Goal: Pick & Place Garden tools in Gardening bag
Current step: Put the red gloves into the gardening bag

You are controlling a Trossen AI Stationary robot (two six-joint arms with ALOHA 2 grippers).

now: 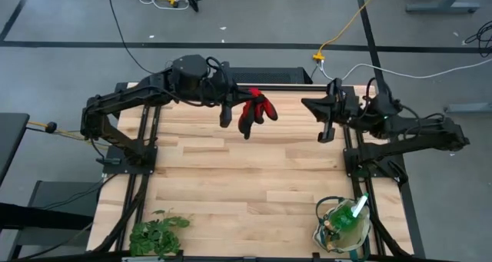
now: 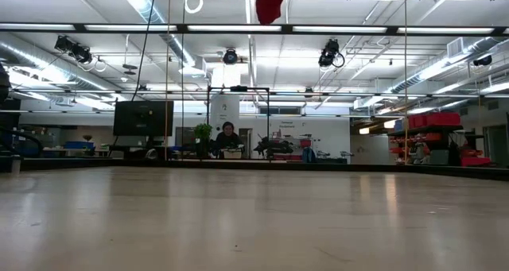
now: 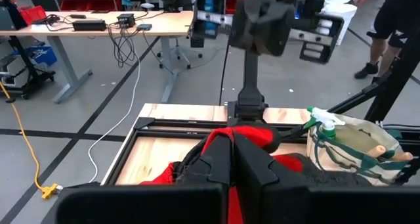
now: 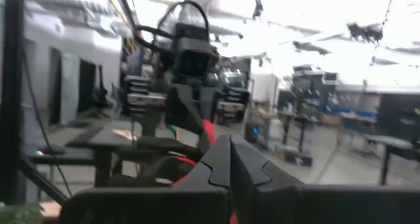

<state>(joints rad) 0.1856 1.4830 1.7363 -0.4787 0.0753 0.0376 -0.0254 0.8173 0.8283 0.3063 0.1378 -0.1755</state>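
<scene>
From above, the left pincer (image 1: 240, 107) is clamped on the red glove (image 1: 255, 111), held over the far middle of the tabletop (image 1: 246, 177). The right pincer (image 1: 326, 131), fingers together, is moving at the far right. The gardening bag (image 1: 344, 230) sits at the near right corner, the green spray bottle (image 1: 357, 209) inside.

At tabletop height, the glove (image 2: 271, 1) hangs high.

The left wrist shows the glove (image 3: 252, 142) pinched, the bag (image 3: 354, 145) beyond.
</scene>
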